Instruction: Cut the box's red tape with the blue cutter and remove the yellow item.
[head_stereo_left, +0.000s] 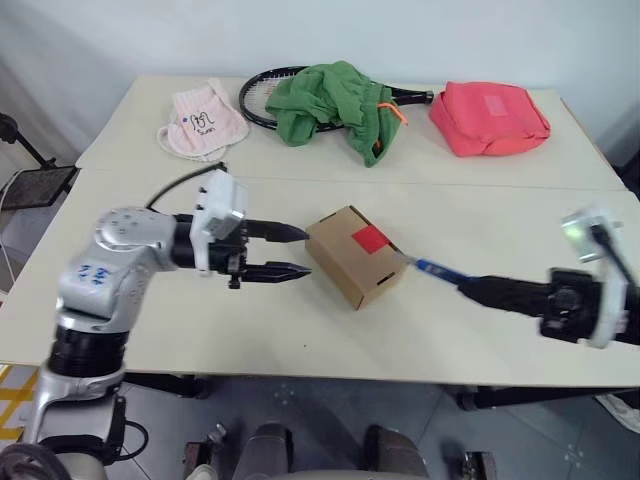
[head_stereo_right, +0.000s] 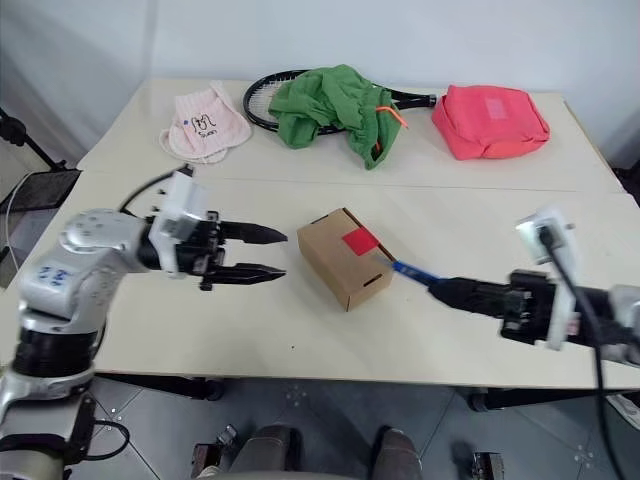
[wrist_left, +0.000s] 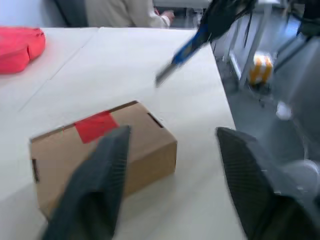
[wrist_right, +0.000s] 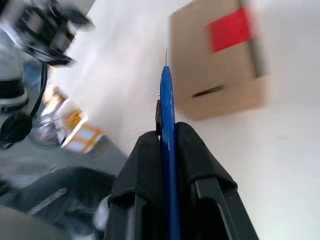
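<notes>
The brown cardboard box (head_stereo_left: 352, 254) stands on the table near its middle, closed, with a square of red tape (head_stereo_left: 370, 238) across its top seam. My left gripper (head_stereo_left: 298, 252) hovers just left of the box, open, nothing between its fingers. To the right of the box my right gripper (head_stereo_left: 468, 287) is shut on the blue cutter (head_stereo_left: 437, 269), whose tip points at the box's right side from a short gap away. In the right wrist view the blue cutter (wrist_right: 167, 145) runs between the black fingers (wrist_right: 192, 150) toward the box (wrist_right: 220, 55). The yellow item is on the floor.
At the back of the table lie a pink cloth (head_stereo_left: 204, 122), a racket (head_stereo_left: 262, 98) under a green cloth (head_stereo_left: 335, 103), and a pink-red bag (head_stereo_left: 488, 118). A seam between two tabletops runs behind the box. Bare tabletop lies in front of the box.
</notes>
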